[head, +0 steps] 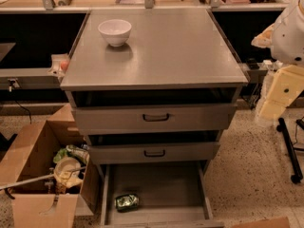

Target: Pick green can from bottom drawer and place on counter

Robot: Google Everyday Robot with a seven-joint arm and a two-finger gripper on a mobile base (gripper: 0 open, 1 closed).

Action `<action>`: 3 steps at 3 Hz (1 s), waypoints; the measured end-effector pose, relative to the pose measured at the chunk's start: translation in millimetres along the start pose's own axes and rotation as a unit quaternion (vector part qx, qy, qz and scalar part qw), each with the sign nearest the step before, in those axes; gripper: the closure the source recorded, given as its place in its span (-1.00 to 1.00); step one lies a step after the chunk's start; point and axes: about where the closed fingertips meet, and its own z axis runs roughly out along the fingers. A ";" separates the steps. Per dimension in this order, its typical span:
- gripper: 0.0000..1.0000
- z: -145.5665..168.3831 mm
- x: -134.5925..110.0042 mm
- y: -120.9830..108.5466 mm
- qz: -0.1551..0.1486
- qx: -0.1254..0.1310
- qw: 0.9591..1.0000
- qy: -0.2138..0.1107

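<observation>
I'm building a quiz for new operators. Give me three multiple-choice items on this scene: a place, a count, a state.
1. Where is the green can? A on the floor; B in the bottom drawer; C in the cardboard box.
2. How many black handles show? A one; B two; C four.
3. The bottom drawer is: A open; B shut; C removed.
Key: B, it lies on the drawer's floor; B, one above the other; A, it is pulled out. The gripper hangs right of the counter, away from the can.
</observation>
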 end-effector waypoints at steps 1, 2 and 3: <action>-1.00 0.0 0.0 0.0 0.000 0.000 1.000 0.000; -1.00 29.0 -3.6 11.0 -0.016 -0.014 1.000 -0.005; -1.00 92.0 -14.1 36.5 -0.047 -0.027 0.998 -0.015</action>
